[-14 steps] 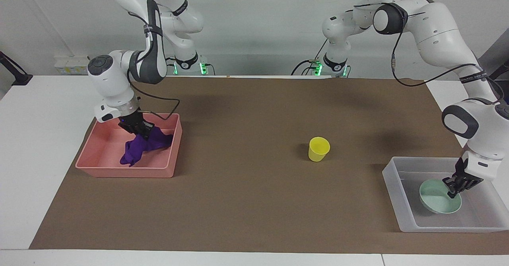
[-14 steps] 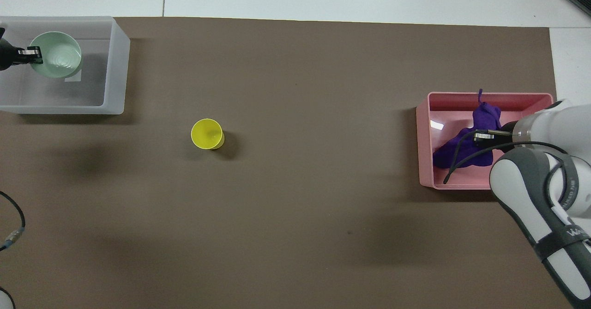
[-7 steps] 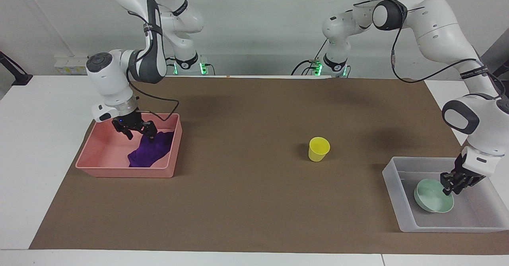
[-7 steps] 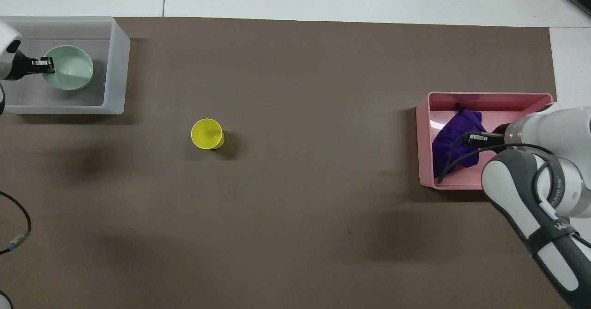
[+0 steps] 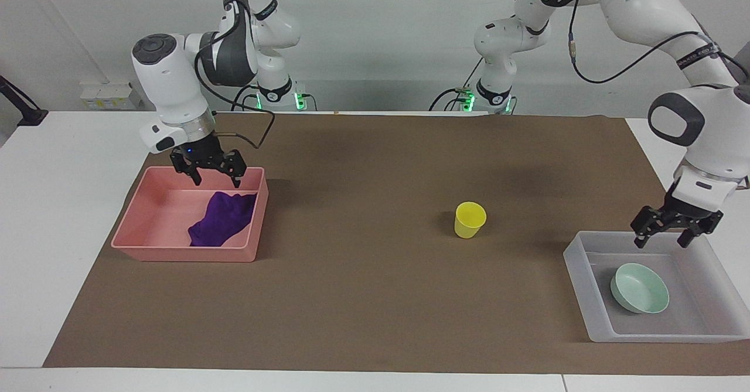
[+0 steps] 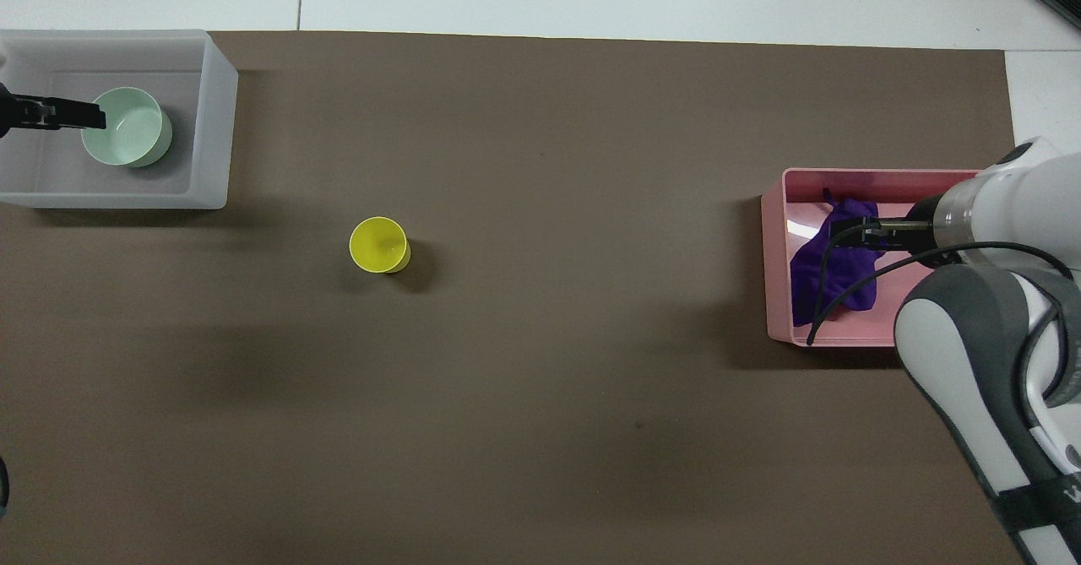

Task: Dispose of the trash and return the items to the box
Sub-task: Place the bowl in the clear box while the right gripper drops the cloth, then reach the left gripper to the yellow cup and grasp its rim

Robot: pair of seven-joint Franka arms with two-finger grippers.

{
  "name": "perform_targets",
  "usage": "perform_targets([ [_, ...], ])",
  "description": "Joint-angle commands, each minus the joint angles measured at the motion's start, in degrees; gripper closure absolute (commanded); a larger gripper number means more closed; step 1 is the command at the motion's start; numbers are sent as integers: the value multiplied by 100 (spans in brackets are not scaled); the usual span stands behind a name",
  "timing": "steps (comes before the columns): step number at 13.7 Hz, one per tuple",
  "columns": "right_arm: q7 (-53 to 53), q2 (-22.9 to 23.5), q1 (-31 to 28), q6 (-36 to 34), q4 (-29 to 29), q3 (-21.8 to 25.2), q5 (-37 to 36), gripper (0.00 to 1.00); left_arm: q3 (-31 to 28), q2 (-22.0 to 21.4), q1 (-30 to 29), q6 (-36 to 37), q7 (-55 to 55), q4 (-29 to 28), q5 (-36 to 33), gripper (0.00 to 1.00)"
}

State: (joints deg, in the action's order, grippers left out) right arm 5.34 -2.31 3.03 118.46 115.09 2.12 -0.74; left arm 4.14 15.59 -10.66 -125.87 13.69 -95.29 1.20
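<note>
The purple rag, the trash (image 5: 221, 221) (image 6: 855, 295), lies loose in the pink tray (image 5: 181, 255) (image 6: 773, 269) at the right arm's end of the table. My right gripper (image 5: 216, 180) (image 6: 853, 231) hangs open above the tray, clear of the rag. The mint-green bowl (image 5: 639, 288) (image 6: 127, 127) rests on the floor of the translucent box (image 5: 644, 332) (image 6: 215, 117) at the left arm's end. Above that box my left gripper (image 5: 661, 241) (image 6: 89, 116) is open and holds nothing. The yellow cup (image 5: 469, 220) (image 6: 379, 245) stands upright on the mat between the two containers, closer to the box.
A brown mat (image 5: 363, 298) covers most of the white table. A black cable from the right wrist droops over the pink tray. Both arm bases stand at the table's edge with green lights.
The right gripper opened, dropped the rag into the pink tray and rose. The left gripper let go of the bowl in the box and lifted away.
</note>
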Motion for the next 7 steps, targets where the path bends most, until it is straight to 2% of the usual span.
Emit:
perform_targets([
  [1, 99, -208, -30, -682, -371, -36, -84, 0, -71, -1029, 379, 229, -16, -1156, -58, 0],
  [3, 90, -261, -47, -1218, -784, -28, -32, 0, -80, -1268, 791, 221, -601, -1492, -67, 0],
  [7, 64, -279, -109, -2343, -1742, 51, 39, 0, -71, -1287, 1643, -95, -1490, -1922, -67, 0],
])
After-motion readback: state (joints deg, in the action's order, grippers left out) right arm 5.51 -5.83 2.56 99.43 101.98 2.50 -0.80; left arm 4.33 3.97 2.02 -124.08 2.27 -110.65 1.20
